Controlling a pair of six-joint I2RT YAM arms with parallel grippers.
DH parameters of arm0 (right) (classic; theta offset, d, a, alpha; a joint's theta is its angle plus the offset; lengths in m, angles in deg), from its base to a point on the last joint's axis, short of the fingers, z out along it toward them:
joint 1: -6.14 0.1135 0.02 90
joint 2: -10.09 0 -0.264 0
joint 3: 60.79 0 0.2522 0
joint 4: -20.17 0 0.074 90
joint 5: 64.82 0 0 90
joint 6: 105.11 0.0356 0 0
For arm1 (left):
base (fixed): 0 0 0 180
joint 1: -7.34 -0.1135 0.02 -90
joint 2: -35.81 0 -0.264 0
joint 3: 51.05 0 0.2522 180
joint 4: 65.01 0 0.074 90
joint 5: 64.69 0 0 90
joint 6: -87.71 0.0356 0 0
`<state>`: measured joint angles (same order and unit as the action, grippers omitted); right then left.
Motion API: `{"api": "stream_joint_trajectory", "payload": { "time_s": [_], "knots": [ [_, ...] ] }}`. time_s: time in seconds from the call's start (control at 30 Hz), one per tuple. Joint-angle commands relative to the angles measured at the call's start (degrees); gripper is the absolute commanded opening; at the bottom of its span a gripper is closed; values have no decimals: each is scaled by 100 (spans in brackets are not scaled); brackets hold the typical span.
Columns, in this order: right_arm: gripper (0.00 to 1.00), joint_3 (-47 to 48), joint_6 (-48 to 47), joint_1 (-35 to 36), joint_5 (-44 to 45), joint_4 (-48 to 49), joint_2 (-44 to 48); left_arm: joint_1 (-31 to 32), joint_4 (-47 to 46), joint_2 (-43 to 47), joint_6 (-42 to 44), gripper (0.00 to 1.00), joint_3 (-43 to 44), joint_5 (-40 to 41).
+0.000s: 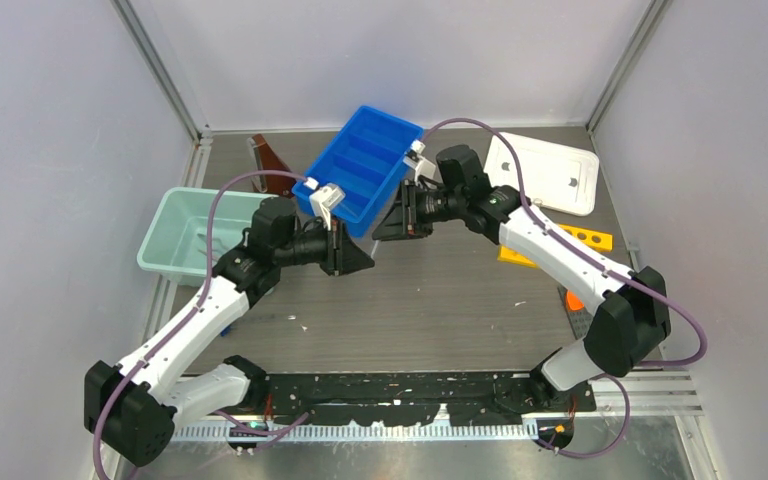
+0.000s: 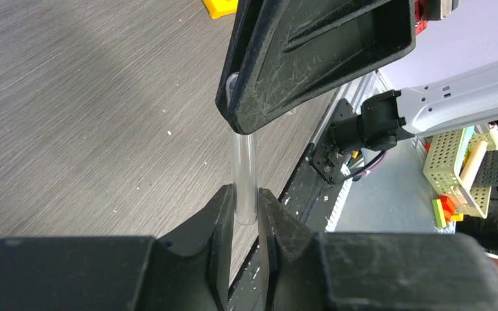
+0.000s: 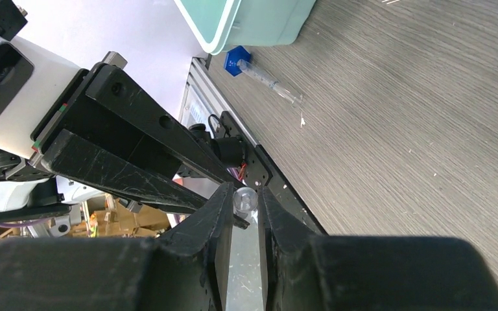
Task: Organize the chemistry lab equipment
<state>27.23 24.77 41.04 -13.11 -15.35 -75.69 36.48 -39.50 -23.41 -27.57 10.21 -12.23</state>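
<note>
Subject: handover of a glass tube [image 2: 244,168] in mid-air above the middle of the table [image 1: 440,300], just near of the blue tray [image 1: 360,165].
Left gripper [image 2: 243,194]: pinching one end of the tube, fingers pressed against its sides.
Right gripper [image 3: 243,194]: facing the left one, fingers drawn in around the tube's rounded other end and seemingly touching it.
Other equipment: blue-capped tube [image 3: 262,74] lying on the table beside the teal bin [image 1: 165,235]; yellow rack [image 1: 585,240] and white lid [image 1: 545,170] on the right.
Risk, breakage: with both arms gripping one rigid tube, any pull or twist out of line could snap the glass.
Risk, drop: if the left fingers let go before the right grip is firm, the smooth tube may slip and fall.
</note>
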Motion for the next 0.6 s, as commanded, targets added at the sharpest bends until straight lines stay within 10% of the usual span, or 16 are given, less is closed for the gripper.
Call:
{"api": "stream_joint_trajectory", "payload": {
  "time_s": [0.0,0.2,0.3,0.57],
  "knots": [
    [22,-94,63,35,145,401,266,21,-78,66,104,25,60,-80],
    [20,-254,-192,-37,910,393,639,21,378,131,164,62,196,154],
    [20,-408,-385,-129,1721,128,871,21,644,197,234,98,256,231],
    [20,-1015,-1020,-294,4919,-467,2046,21,974,522,456,98,113,551]
  ]
}}
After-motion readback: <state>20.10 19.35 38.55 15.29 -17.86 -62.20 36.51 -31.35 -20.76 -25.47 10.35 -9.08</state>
